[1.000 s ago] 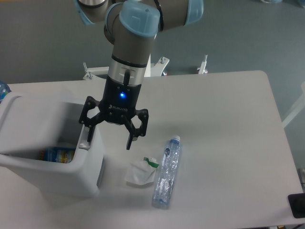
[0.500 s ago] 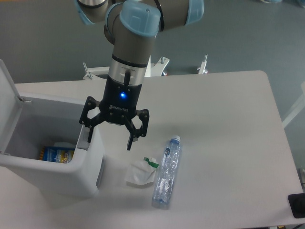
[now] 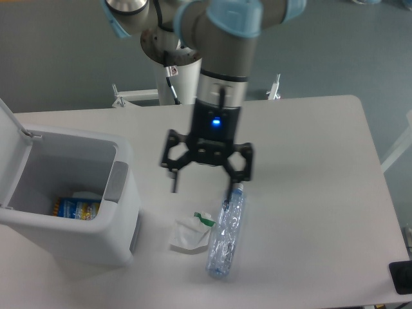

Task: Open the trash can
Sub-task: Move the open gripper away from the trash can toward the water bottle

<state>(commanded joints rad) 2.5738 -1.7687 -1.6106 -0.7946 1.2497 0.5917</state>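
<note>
Large boxy white plastic trash can (image 3: 96,241) with rounded corners at left edge of pale grey tabletop (image 3: 309,167). Flat hinged white lid (image 3: 9,151) swung up and back on far-left side, standing nearly upright; can mouth open. Grey push-button tab (image 3: 116,182) on right rim, facing the arm. Inside, at the bottom: blue-and-yellow printed packet (image 3: 76,208), something white just behind it, too small to identify.

Black two-finger gripper (image 3: 205,183) on grey UR5e arm with light-blue joint caps (image 3: 219,38), blue indicator LED lit on gripper body. Pointing down at a slant, jaws spread wide, holding nothing. Hanging above tabletop to the right of the trash can, apart from it: left finger (image 3: 174,177) with bare tabletop between it and the grey tab, no contact with rim or lid. Right finger (image 3: 237,174) over the neck end of clear crumpled plastic water bottle (image 3: 225,235); no contact with bottle.

Bottle lying flat on its side, cap end toward the far side of tabletop, base toward the near edge. Crumpled white wrapper with green corner (image 3: 191,232) just left of bottle, touching or nearly so, between bottle and trash can. Both items below and near the jaws, not between them.
</note>
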